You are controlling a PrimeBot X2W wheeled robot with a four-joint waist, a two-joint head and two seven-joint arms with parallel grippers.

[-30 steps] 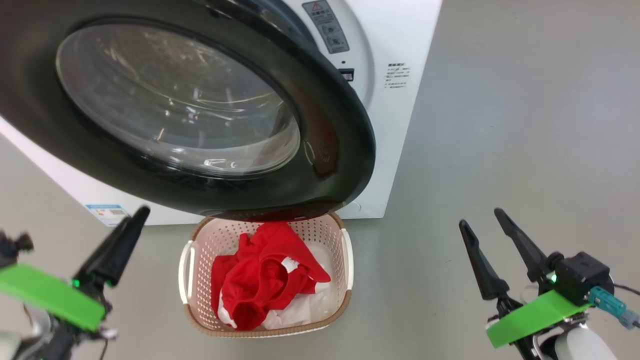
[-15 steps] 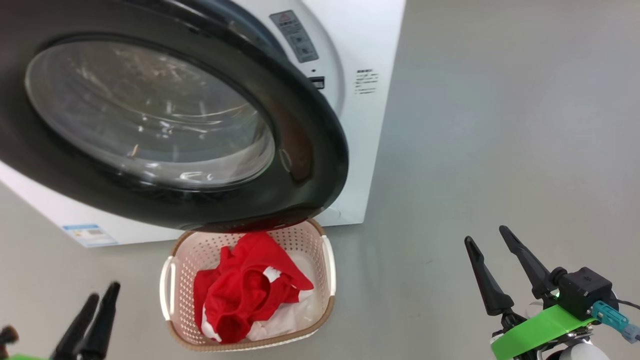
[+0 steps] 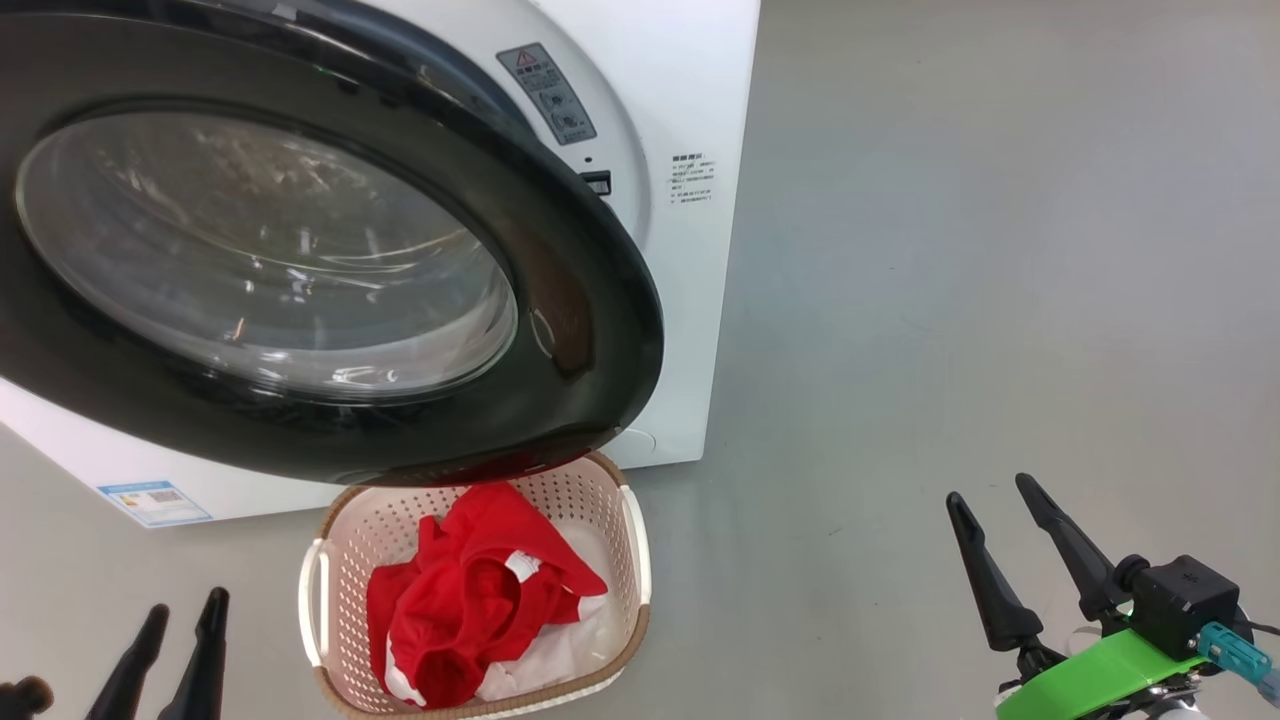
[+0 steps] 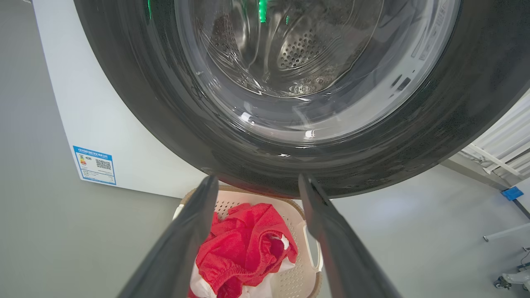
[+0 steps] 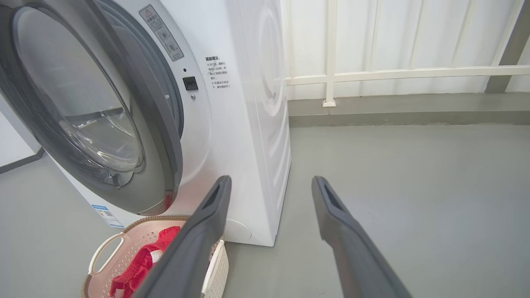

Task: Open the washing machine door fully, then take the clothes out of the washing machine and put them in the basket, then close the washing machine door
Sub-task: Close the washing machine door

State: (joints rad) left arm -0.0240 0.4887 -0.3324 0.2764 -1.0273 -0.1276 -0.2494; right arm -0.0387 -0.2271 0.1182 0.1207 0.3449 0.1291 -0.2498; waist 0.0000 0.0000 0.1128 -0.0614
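While the head view has been shifted as a whole, door (image 3: 600, 330): swung out from the washing machine (image 3: 690, 80), lower rim hanging over the back of the basket (image 3: 380, 530).
Clothes (image 3: 470, 600): heaped red and white inside the basket, on the floor (image 3: 950, 250).
Left gripper (image 3: 188, 600): fingers spread, nothing held; lowered since a second ago.
Right gripper (image 3: 987, 488): fingers spread, empty, little changed.
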